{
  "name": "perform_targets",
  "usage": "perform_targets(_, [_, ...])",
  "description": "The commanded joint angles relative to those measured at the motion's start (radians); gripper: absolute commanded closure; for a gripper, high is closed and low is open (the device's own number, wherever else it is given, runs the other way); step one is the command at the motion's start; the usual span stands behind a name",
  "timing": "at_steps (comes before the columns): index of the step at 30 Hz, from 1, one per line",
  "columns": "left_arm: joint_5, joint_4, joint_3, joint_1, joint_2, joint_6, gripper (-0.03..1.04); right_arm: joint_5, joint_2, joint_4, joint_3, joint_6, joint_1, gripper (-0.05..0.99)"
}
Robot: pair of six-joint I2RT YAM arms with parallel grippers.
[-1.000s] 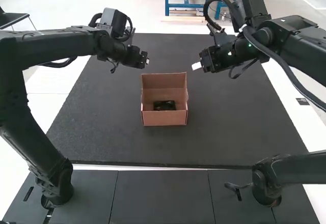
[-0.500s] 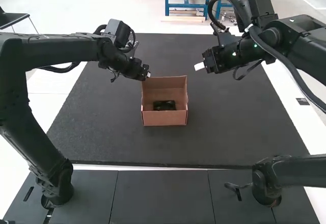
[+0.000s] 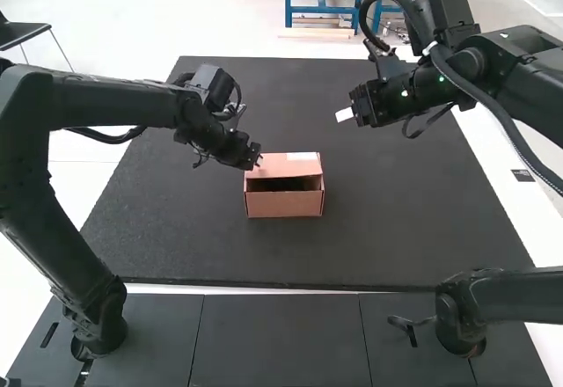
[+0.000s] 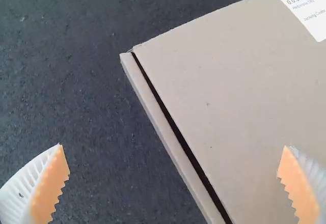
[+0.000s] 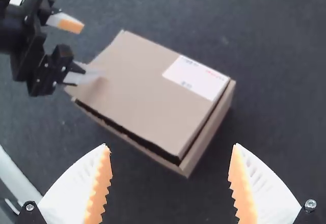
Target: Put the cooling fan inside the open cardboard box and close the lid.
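Quick status from the two-arm rig. The cardboard box [image 3: 283, 186] sits near the middle of the black mat [image 3: 396, 229], and its lid [image 3: 286, 165] is folded down almost flat. There's a thin dark slit along the front edge where the lid doesn't quite meet the wall.

My left end effector [image 3: 252, 156] is low at the box's rear left corner, spread wide open. One finger is over the lid's corner and the other is out over the mat. I can't tell whether that finger is actually pressing on the cardboard.

My right end effector [image 3: 343, 114] hangs up high, behind and to the right of the box, well apart from it. It's only partly open and holding nothing.

On materials, the box is plain brown card with smooth faces, crisp straight edges and a white rectangular label [image 5: 196, 77] near one lid corner. The mat is speckled and grainy, rubbery looking. My fingers [image 5: 94, 188] are white and ribbed, with orange saw-toothed pads.
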Motion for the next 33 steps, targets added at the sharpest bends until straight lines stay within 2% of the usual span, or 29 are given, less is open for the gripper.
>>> perform_targets(1, [0.014,0.031,-0.027,-0.007,-0.005,-0.019,0.04,0.012,-0.012,0.003,0.004,0.003,-0.002,0.41])
perform_targets(10, [0.012,0.168,-0.136,-0.007,0.014,-0.028,0.04,0.012,-0.016,0.003,-0.021,0.004,-0.002,0.41])
perform_targets(16, [0.009,0.214,-0.181,-0.007,0.049,-0.028,0.04,0.012,-0.016,0.002,-0.030,0.006,-0.002,0.41])
perform_targets(19, [0.009,0.208,-0.176,-0.008,0.051,-0.027,0.04,0.012,-0.016,0.002,-0.030,0.007,-0.002,0.41])
perform_targets(21, [0.009,0.183,-0.155,-0.007,0.041,-0.027,0.04,0.012,-0.016,0.002,-0.030,0.007,-0.003,0.41])
perform_targets(28, [0.009,-0.021,-0.015,-0.001,-0.057,-0.025,0.04,0.017,-0.029,0.005,-0.042,0.012,-0.003,0.41])
perform_targets(33, [0.009,-0.088,0.023,-0.001,-0.163,-0.028,0.04,0.023,-0.047,0.019,-0.079,0.012,-0.003,0.41])
